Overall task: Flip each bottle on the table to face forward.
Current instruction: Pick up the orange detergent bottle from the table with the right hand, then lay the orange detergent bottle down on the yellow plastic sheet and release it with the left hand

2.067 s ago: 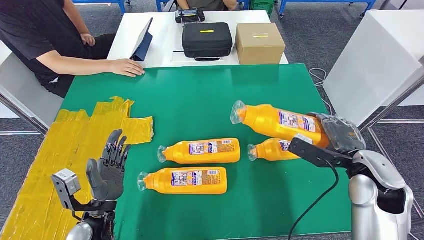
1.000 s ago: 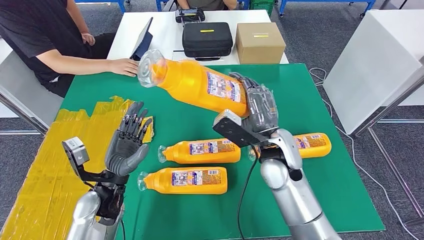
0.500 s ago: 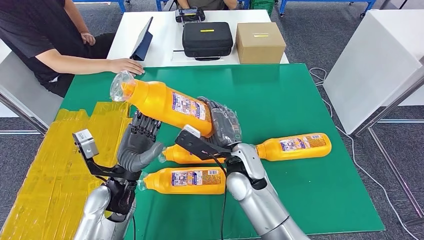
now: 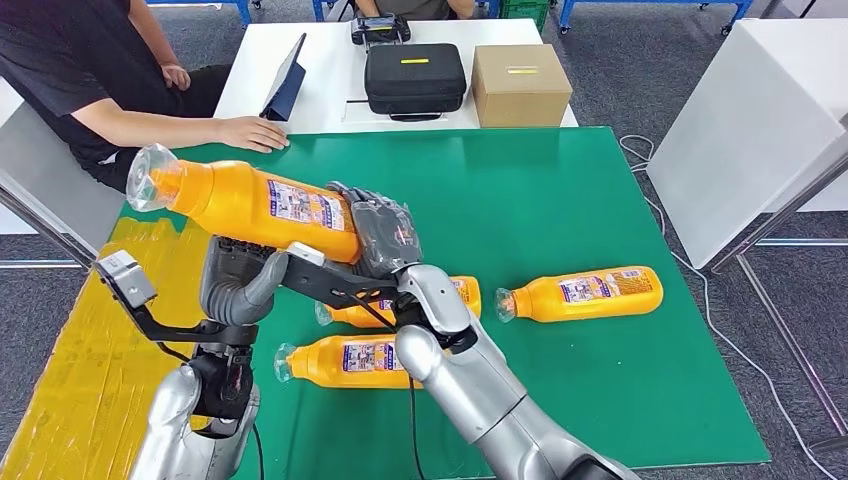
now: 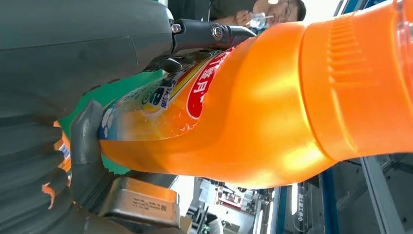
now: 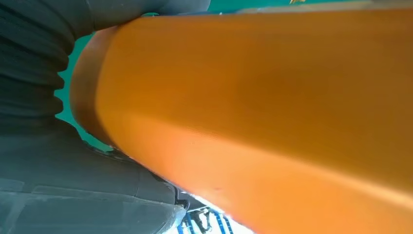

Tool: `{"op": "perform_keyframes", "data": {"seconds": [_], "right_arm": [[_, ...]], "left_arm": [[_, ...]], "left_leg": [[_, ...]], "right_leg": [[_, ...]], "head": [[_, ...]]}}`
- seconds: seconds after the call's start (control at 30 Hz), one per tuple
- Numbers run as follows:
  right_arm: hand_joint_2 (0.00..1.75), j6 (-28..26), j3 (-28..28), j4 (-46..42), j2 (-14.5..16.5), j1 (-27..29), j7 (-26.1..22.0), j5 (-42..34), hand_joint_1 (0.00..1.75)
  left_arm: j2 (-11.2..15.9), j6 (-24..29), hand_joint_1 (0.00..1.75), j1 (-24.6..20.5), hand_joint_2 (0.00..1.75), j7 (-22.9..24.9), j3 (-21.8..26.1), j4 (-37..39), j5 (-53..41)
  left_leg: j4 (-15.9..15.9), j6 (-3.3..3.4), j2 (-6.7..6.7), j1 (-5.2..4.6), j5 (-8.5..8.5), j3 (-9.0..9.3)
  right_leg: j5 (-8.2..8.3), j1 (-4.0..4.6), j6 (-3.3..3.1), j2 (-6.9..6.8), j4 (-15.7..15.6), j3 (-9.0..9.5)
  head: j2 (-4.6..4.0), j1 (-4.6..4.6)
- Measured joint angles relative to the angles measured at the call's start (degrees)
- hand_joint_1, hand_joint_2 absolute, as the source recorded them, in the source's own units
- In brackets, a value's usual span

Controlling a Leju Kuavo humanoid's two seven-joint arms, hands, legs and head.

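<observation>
An orange bottle (image 4: 255, 205) is held in the air at the left of the head view, lying nearly level with its clear cap toward the upper left of the frame and its label facing up. Its base end is gripped by the right hand (image 4: 380, 235), whose fingers are wrapped round the body near the centre of the frame. The left hand (image 4: 237, 280) is raised beneath the bottle's middle, and its fingers are open, not closed on the bottle. In the left wrist view the bottle (image 5: 253, 107) is between the grey thumb and the dark fingers (image 5: 87, 151), but it is held by the right hand alone.

Three more orange bottles lie on their sides on the green surface (image 4: 560, 190). One (image 4: 582, 291) rests at the right of the frame, well apart from the hands, cap to the left and label up. A second (image 4: 345, 358) lies at the lower centre, partly hidden by the right arm. A third (image 4: 462, 291) is largely covered by that arm, just above the second.

Yellow tape (image 4: 70, 360) covers the surface's left edge. A person's hand (image 4: 255, 133) rests on the upper left corner of the surface.
</observation>
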Motion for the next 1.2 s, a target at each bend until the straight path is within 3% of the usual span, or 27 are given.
{"op": "perform_keyframes", "data": {"seconds": [0.8,1.2], "right_arm": [[1.75,0.5,9.0,12.5,2.1,-5.5,-1.2,-2.1,1.75],[1.75,1.6,13.2,10.2,-1.6,-3.0,-0.3,-2.1,1.75]], "left_arm": [[3.5,1.5,0.0,1.9,1.75,0.3,2.2,-2.2,-1.9],[4.4,1.4,0.0,2.5,1.75,-0.1,2.3,-2.0,-1.9]], "left_leg": [[0.0,0.0,0.02,-0.02,0.0,-0.04],[0.0,0.0,0.07,-0.04,0.0,-0.11]], "right_leg": [[0.0,-0.01,0.0,0.01,0.0,-0.06],[0.0,-0.01,0.0,0.03,0.0,-0.19]], "head": [[0.0,0.02],[0.01,0.01]]}}
